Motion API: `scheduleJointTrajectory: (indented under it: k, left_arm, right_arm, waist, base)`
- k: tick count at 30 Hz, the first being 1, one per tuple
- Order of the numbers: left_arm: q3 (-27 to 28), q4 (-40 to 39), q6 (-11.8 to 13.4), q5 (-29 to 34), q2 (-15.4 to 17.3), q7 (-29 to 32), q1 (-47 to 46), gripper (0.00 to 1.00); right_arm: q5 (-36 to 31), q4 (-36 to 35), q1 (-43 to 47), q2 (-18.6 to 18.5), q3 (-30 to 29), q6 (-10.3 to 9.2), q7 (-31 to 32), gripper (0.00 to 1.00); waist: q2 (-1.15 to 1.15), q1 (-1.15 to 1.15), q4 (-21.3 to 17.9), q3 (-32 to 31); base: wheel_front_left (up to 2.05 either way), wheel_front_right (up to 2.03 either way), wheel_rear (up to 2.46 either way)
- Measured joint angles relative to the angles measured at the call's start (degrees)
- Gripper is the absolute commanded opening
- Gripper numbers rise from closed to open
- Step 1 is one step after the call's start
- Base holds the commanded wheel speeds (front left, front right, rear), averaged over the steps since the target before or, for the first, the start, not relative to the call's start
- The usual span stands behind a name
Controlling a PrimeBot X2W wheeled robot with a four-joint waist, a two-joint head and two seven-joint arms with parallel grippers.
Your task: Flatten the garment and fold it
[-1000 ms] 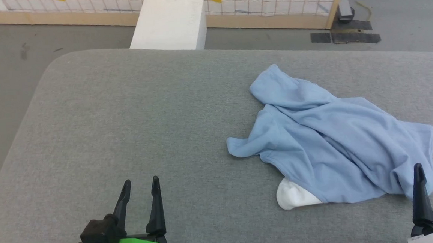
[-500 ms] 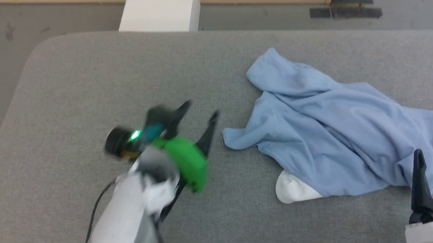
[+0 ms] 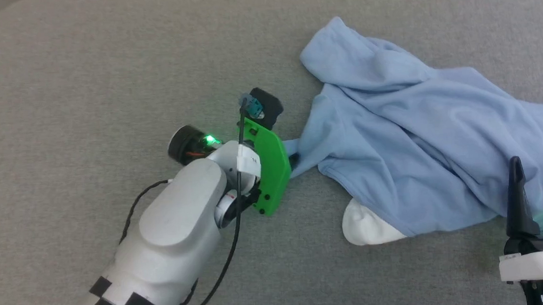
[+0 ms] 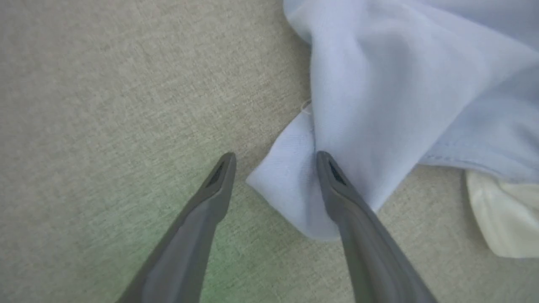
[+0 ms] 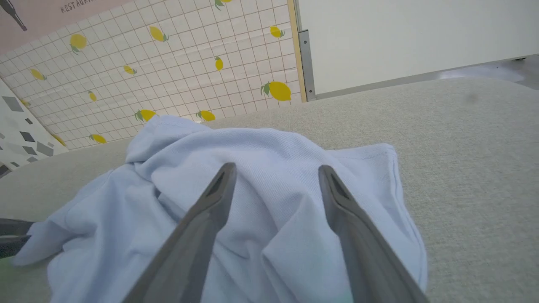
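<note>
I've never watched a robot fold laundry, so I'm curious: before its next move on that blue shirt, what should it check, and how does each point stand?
1. Left gripper open: ok, jaws apart.
2. Shirt corner between the left fingers: ok, it lies in the gap.
3. Left fingers low enough to pinch the cloth: cannot tell.
4. Right gripper open: ok, jaws apart.
5. Right gripper at the shirt's near edge: ok, its fingers stand over the cloth there.
6. Shirt flat: not ok, it lies crumpled in folds on the table.
</note>
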Motion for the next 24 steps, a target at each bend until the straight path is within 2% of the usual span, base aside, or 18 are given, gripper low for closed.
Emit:
scheduleJointTrajectory:
  k: [6,7,8,12,18,21,24]
  left_arm:
    - [-2.37,4.76,-0.02,-2.0,-0.09,1.97,-3.74,1.0]
    - [-2.87,4.94,-0.02,-2.61,-0.1,2.03,-4.02,0.23]
    - [-3.64,4.92,0.01,-3.82,-0.01,2.02,-4.21,0.0]
    - [-6.09,4.32,0.0,-8.01,0.15,0.4,-4.55,0.0]
    - [-7.12,2.25,0.0,-13.82,1.49,-6.5,-2.8,0.0]
    - [-5.22,-0.7,0.0,-16.36,3.91,-11.23,-0.41,0.0]
    - [-2.04,-4.67,0.09,-18.33,8.03,-15.71,3.43,0.0]
  right_arm:
    - [0.02,-0.04,-0.47,0.0,-0.05,0.0,0.22,1.0]
    - [0.02,0.0,-0.48,0.01,-0.07,0.0,0.22,1.0]
    - [0.03,0.08,-0.57,0.0,-0.04,0.0,0.22,1.0]
    - [0.07,0.74,-0.65,0.0,-0.29,0.0,0.2,1.0]
    - [0.08,1.31,-0.6,0.02,-0.41,0.0,0.22,1.0]
    - [0.08,1.44,-0.1,0.01,-0.58,0.0,0.32,1.0]
    - [0.21,1.71,1.19,0.01,-0.64,0.0,0.8,1.0]
  waist:
    - [0.0,0.0,-1.9,2.32]
    - [0.0,0.0,-2.12,2.51]
    - [0.0,0.0,-2.37,2.71]
    - [0.0,0.0,-2.55,2.75]
    - [0.0,0.0,-1.56,0.58]
    - [0.0,0.0,-0.63,-1.39]
    - [0.0,0.0,0.49,-3.58]
  base:
    - [0.0,0.0,0.0]
    - [0.0,0.0,0.0]
    - [0.0,0.0,0.0]
    - [0.0,0.0,0.0]
    - [0.0,0.0,0.0]
    - [0.0,0.0,0.0]
    - [0.0,0.0,0.0]
